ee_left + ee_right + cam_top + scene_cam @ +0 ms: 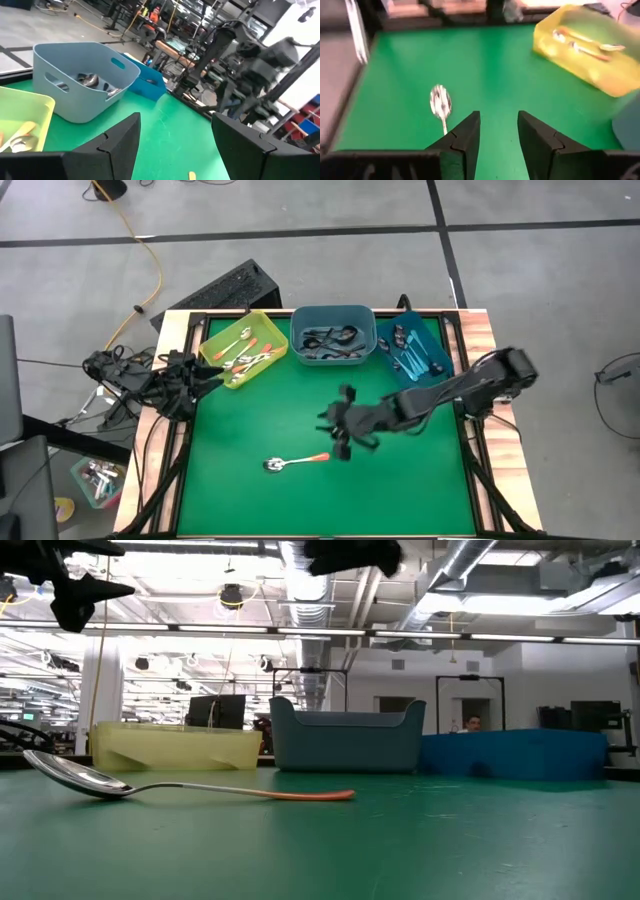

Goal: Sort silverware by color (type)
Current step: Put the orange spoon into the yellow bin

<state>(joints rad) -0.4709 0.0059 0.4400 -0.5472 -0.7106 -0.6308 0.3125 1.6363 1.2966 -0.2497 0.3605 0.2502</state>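
While on mat: one orange-handled spoon [296, 462], lower centre of high view.
Bins: three, yellow bin [243, 349], grey bin [332, 335], blue bin [412, 349]; contents too tangled to count.
Right gripper [338, 433]: parted, empty, above spoon.
Left gripper [205, 374]: part open, left edge.

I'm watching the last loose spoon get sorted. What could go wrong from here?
The orange-handled spoon lies flat on the green mat, so the open right claw above it may skid off the thin handle. The yellow bin sits by the parked left claw, so the carry might crowd that arm.
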